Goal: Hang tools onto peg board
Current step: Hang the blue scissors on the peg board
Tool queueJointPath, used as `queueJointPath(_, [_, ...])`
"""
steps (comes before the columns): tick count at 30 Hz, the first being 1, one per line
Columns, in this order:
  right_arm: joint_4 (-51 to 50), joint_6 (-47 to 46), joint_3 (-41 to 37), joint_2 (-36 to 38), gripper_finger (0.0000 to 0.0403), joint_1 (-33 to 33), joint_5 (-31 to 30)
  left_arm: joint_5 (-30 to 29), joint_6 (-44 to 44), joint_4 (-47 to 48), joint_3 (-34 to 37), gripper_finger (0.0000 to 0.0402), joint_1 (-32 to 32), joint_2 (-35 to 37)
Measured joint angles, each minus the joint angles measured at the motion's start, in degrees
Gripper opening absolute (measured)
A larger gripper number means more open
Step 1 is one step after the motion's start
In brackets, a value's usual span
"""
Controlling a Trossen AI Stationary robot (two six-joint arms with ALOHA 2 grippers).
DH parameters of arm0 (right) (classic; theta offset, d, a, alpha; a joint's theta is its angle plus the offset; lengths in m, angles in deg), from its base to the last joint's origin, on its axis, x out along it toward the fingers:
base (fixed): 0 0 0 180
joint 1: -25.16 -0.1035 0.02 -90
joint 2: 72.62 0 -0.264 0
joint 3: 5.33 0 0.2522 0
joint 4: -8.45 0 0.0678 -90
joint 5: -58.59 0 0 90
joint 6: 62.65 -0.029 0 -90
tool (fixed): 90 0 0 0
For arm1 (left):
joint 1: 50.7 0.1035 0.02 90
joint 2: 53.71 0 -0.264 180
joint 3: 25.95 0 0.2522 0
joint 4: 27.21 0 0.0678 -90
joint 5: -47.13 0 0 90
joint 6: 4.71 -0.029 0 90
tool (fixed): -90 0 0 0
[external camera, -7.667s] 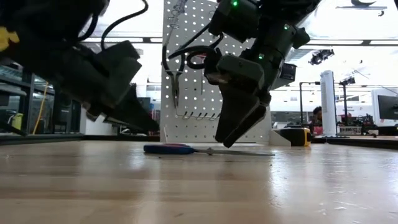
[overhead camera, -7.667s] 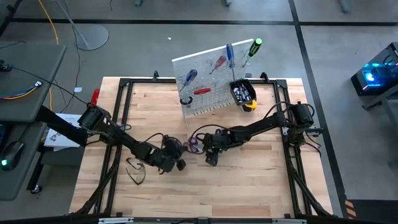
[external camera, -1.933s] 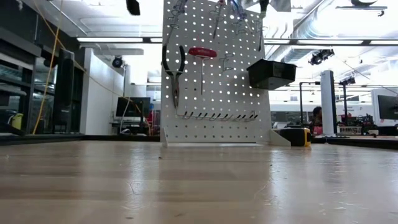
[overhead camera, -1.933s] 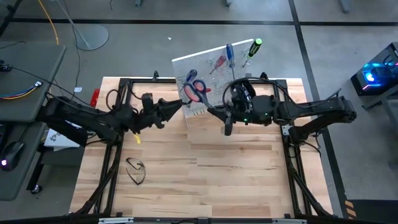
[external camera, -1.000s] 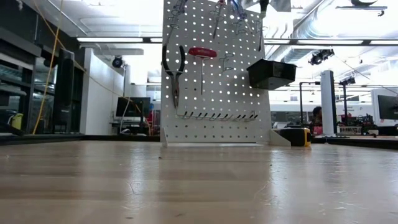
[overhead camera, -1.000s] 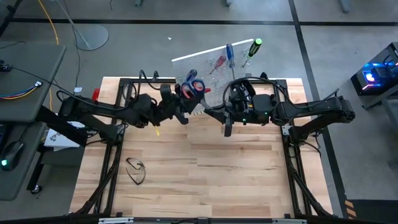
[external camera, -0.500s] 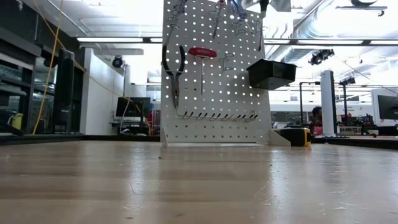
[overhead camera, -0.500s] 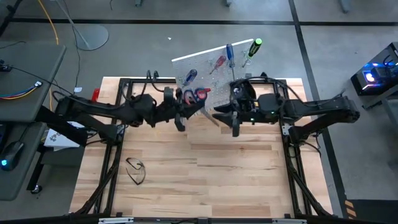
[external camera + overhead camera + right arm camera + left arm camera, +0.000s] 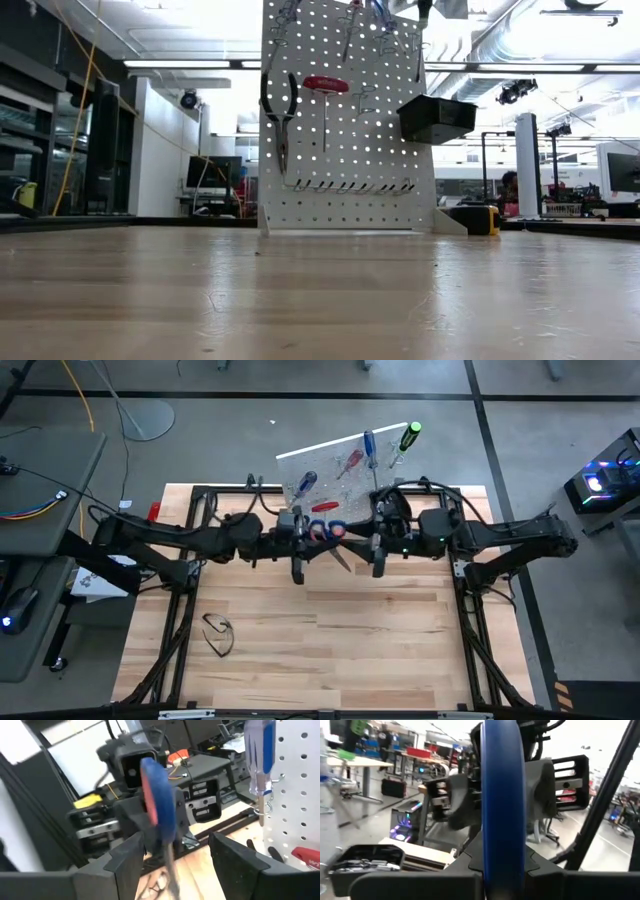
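Observation:
The scissors [image 9: 326, 532], with blue and red handle loops, hang in the air in front of the white peg board [image 9: 340, 470]. My left gripper [image 9: 311, 534] reaches in from the table's left and is shut on them. Facing it from the right, my right gripper [image 9: 358, 542] is open; in the right wrist view its fingers stand on either side of the scissors' blades [image 9: 170, 866]. On the board hang pliers [image 9: 280, 105], a red-handled tool [image 9: 325, 86], screwdrivers [image 9: 370, 445] and a black bin [image 9: 436, 118]. Neither gripper shows in the low view. My left gripper pinches the scissors' blue handle loop [image 9: 503, 805] between its two fingers, and the loop shows edge-on between them. The fingers come about level from the table's left. The scissors are lifted clear of the table, handles up, blades [image 9: 342, 558] slanting down toward the near side.
A yellow tape measure [image 9: 484, 219] sits by the board's right foot. A pair of glasses [image 9: 217, 633] lies on the wooden table at the near left. The black metal frame [image 9: 190, 560] runs along both sides of the table.
My left gripper has moved toward the table's right, turned its wrist and shut on the scissors' handles. My right gripper has opened and let go of them. The scissors have come away from the board toward the near side, and their blades have swung down.

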Motion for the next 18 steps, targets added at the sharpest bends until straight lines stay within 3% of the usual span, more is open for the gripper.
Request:
queueJointPath(9, [6.2, 2.3, 0.0, -1.8, 0.0216, 0.0, 0.3, 2.5, 0.8, 2.7, -3.2, 0.0026, 0.0, -3.4])
queueJointPath(13, [5.8, 3.3, 0.0, -1.9, 0.0216, 0.0, 3.7, 2.5, 1.4, 2.5, -3.3, 0.0026, 0.0, -4.0])
queueJointPath(18, [6.1, 2.6, 0.0, -3.0, 0.0213, 0.0, 3.3, 2.5, 2.3, 0.4, -3.3, 0.0026, 0.0, -5.5])
